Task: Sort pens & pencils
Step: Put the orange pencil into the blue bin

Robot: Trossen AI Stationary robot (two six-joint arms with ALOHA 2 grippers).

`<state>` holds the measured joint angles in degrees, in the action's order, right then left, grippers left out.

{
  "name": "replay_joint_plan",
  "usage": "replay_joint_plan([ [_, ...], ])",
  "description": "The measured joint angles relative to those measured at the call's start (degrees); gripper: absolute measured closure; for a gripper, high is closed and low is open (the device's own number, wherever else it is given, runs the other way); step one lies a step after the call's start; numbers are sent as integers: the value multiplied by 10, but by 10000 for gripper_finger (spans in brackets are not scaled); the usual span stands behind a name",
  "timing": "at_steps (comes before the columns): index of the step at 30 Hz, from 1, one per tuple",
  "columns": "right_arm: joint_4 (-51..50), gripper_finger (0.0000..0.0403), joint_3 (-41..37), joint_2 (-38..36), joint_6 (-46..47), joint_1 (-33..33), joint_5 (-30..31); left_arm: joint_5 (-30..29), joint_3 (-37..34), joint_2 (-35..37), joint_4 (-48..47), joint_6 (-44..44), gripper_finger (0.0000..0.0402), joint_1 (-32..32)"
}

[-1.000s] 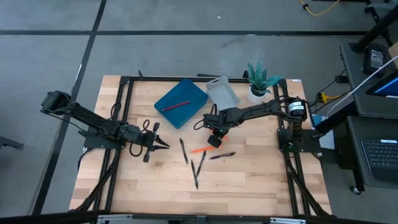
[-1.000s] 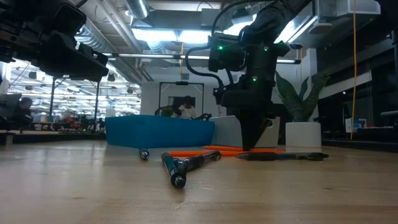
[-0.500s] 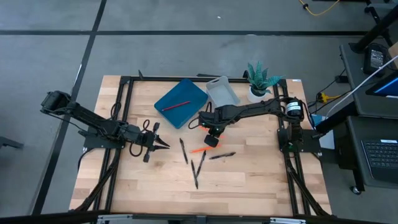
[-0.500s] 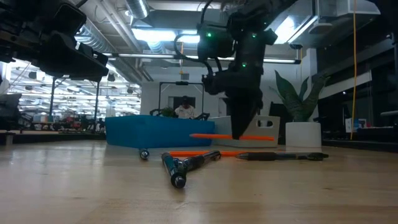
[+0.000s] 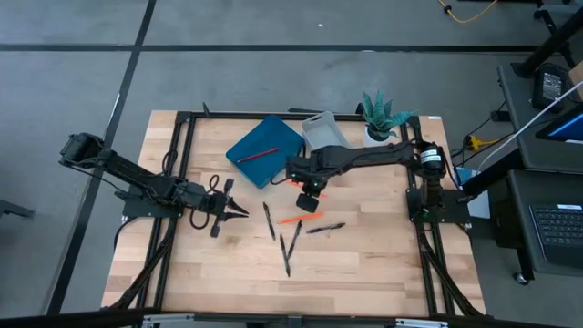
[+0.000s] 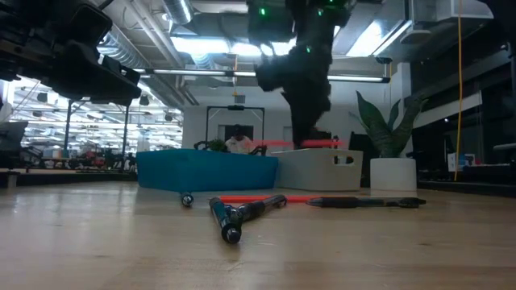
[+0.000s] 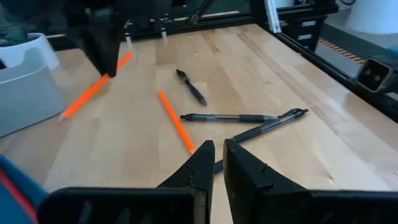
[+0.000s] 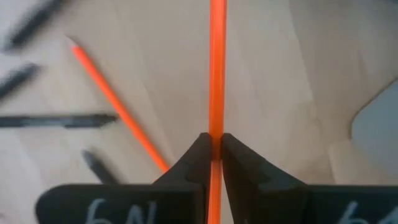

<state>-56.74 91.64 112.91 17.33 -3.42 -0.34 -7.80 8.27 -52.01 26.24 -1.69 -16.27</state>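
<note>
My right gripper [image 5: 308,193] hangs above the middle of the table, shut on an orange pencil [image 6: 297,145]. A second orange pencil [image 5: 293,219] lies flat on the wood below it, among several black pens [image 5: 270,220] [image 5: 325,228]. A red pencil [image 5: 258,153] lies in the blue tray [image 5: 273,137]. The grey bin [image 5: 325,134] stands beside that tray. My left gripper [image 5: 239,211] waits shut at the table's left, touching nothing, its tips [image 7: 216,149] pointing toward the pens. My right gripper pinches the orange pencil's shaft [image 8: 216,127] between its two fingers, partway along its length. The fingers come from above, pointing down, and lie across the pencil. The pencil hangs level, lifted clear of the table, at about the height of the trays' rims [image 6: 278,146].
A potted plant [image 5: 383,118] stands at the far right, beside the grey bin. A black frame [image 5: 182,164] runs along the table's sides. Bare wood lies along the near edge [image 5: 291,292].
My right gripper has risen and gone a little toward the far edge and the trays, staying shut. The orange pencil has come up off the table with it, staying level. The other pencil and the pens have stayed in place.
</note>
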Motion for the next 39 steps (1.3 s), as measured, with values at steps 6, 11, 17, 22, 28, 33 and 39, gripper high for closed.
replay_joint_plan([
  [6, -27, 367, 66, -1, -26, 0, 2, -45, 0, 0, 0, 0, 374, 0],
  [11, -53, 367, 109, -1, -43, 0, 2, -47, 0, 0, 0, 0, 374, 0],
  [17, -102, 367, 157, -2, -57, 3, 2, -49, 0, 0, 7, -8, 374, 0],
  [22, -128, 367, 199, -2, -59, 16, 8, -51, 0, 0, 29, -34, 374, 0],
  [28, -159, 367, 237, -2, -72, 35, 29, -80, 0, -1, 39, -35, 374, 0],
  [33, -188, 367, 266, -2, -72, 45, 83, -112, 0, -1, 44, -35, 374, 0],
  [39, -193, 367, 290, -2, -73, 48, 88, -112, 0, -1, 45, -34, 374, 0],
])
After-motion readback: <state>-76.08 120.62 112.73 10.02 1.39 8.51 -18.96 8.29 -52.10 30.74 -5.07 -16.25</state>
